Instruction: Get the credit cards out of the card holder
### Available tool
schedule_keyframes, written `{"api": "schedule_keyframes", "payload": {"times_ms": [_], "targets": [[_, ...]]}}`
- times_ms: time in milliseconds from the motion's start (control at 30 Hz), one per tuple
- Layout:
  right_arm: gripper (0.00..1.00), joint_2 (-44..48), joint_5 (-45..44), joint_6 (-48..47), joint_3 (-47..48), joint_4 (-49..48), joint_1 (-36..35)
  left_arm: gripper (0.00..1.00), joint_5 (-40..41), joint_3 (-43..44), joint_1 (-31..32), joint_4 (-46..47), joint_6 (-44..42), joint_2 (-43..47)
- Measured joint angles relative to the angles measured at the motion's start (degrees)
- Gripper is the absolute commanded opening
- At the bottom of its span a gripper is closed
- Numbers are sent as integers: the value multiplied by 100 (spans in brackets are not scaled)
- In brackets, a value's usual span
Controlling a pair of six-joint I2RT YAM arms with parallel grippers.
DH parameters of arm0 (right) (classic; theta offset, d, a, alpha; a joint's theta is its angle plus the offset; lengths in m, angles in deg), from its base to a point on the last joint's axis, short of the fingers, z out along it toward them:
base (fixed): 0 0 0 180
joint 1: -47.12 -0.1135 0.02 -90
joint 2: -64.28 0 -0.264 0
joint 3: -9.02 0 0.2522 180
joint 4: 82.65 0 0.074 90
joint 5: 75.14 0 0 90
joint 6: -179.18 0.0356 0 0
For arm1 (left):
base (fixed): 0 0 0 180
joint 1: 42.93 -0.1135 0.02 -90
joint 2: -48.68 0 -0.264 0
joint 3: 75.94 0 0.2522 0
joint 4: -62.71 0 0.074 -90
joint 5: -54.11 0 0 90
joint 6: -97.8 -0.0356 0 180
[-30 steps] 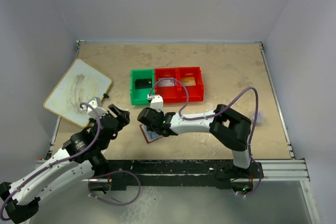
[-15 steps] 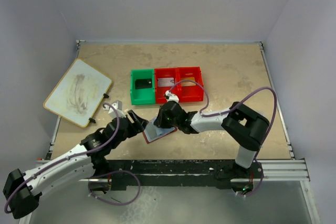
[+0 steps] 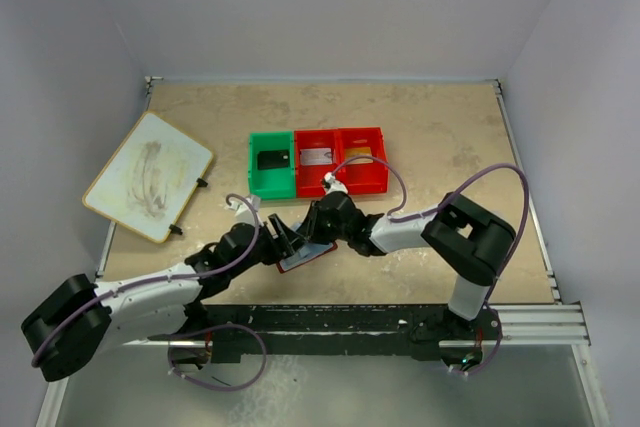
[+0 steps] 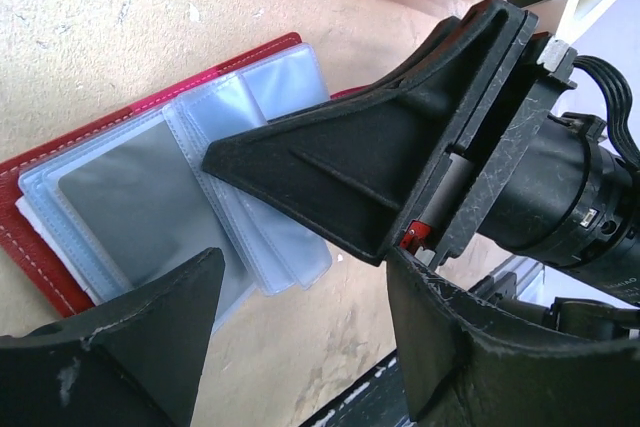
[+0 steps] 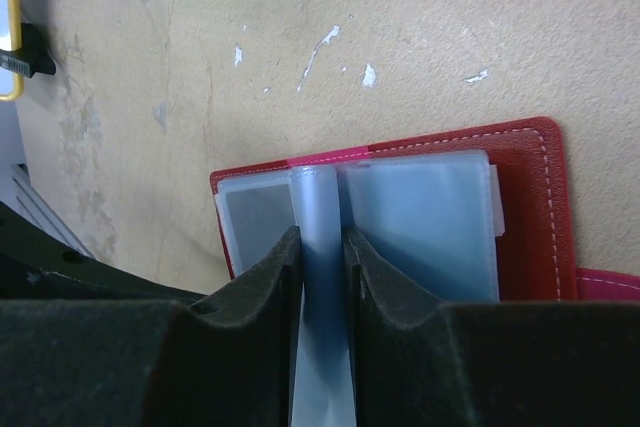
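So my right gripper (image 5: 320,247) pinched one clear sleeve (image 5: 318,202), holding the card holder (image 3: 303,258) open by the worktop's (image 3: 440,127) near edge; the left gripper (image 4: 300,267) hung spread beside it, ready for the grey card (image 4: 130,197).

Plainly a robotics lab's test cell, given bare white walls (image 3: 330,7) boxing a beige tabletop (image 3: 440,137), an aluminium rail (image 3: 530,323) at six o'clock carrying cabled robot arms (image 3: 465,237), a scuffed white board (image 3: 148,175) at ten o'clock.
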Motion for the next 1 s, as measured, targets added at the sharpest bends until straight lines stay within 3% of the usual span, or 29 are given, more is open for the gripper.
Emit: {"api": "schedule_keyframes", "payload": {"times_ms": [333,633,800,1000], "targets": [[28,-7,70,35,-28,-46,50,64,22,-546,9,1331,619,-380],[28,-37,164,66,-28,-114,68,62,162,-737,79,1683,988,-448],[28,-101,234,118,-37,-249,76,46,319,-866,109,1419,1110,33],[28,-105,280,136,-44,-267,94,44,579,-866,109,614,1102,881]]}}
